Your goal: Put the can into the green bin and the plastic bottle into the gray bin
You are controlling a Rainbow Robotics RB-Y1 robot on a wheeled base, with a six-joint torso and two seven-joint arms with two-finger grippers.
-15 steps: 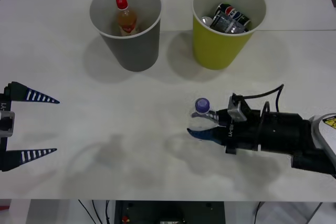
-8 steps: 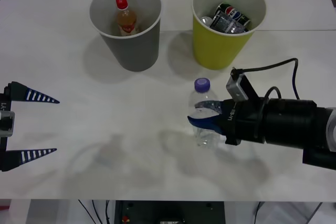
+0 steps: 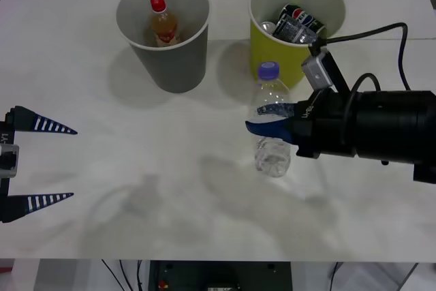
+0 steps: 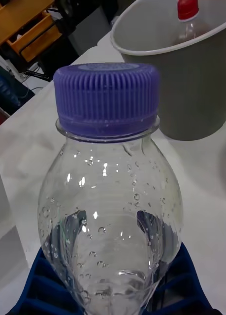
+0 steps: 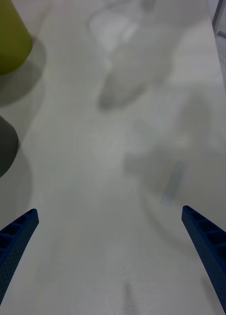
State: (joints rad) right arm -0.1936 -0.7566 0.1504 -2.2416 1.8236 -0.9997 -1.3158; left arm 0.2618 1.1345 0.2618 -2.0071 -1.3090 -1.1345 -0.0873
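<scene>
Here, the white worktop point(image 3: 136, 202) carries two tapered cup-shaped bins near its far edge: the dark gray bin point(image 3: 167, 39) with a pale inside toward the far left, and the yellow-green bin point(image 3: 289, 46) with a pale inside just to its right, the two standing apart. Inside the gray bin stands a red-capped bottle of orange liquid point(image 3: 162, 24); inside the green bin lie what look like dark crushed cans point(image 3: 296, 24), though their labels are hard to read. The right gripper point(image 3: 267, 122) reaches in from the worktop's right edge, its blue ribbed fingers point(image 4: 41, 280) clamped around the middle of the small clear plastic bottle point(image 3: 270, 127) with a purple cap, which is held upright and slightly tilted just in front of the green bin; droplets cling to the inside of its wall. The left gripper point(image 3: 41, 163) hovers at the worktop's left edge near the front, its striped fingers spread wide apart with nothing between them.
</scene>
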